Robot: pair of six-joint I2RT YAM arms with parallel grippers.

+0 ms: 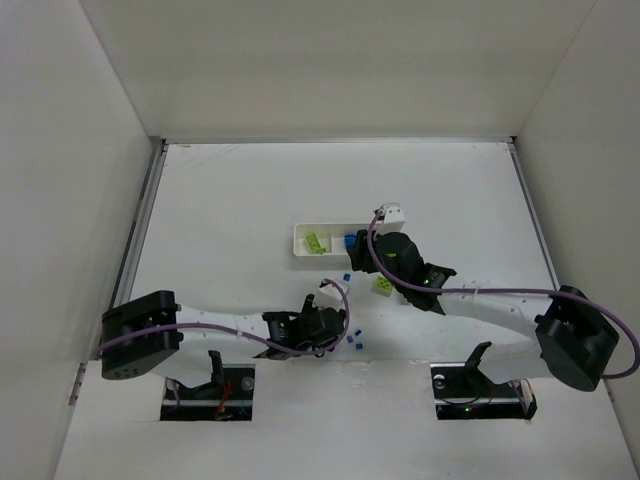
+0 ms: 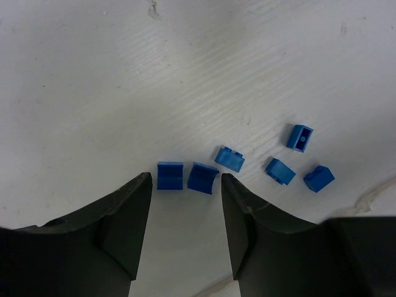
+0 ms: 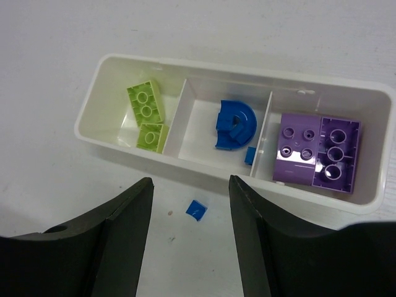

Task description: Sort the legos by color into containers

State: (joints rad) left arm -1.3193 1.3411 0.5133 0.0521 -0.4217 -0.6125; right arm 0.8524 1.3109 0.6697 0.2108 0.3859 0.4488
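Note:
In the right wrist view the white tray (image 3: pixel 247 70) holds two lime green bricks (image 3: pixel 145 105) in its left compartment. The middle one holds a round blue piece (image 3: pixel 235 124) and a tiny blue bit (image 3: pixel 250 155). The right one holds purple bricks (image 3: pixel 318 151). My right gripper (image 3: pixel 190 180) is open and empty above a tiny blue bit (image 3: pixel 197 210) on the table just before the tray. My left gripper (image 2: pixel 185 182) is open and empty, with several tiny blue bits (image 2: pixel 203 177) just beyond its fingertips. In the top view the right gripper (image 1: pixel 380 255) hides the tray's right end.
A loose lime green brick (image 1: pixel 382 287) lies on the table under the right arm. White walls enclose the table on three sides. The left gripper (image 1: pixel 335 322) is low near the front edge, next to the blue bits (image 1: pixel 355 340).

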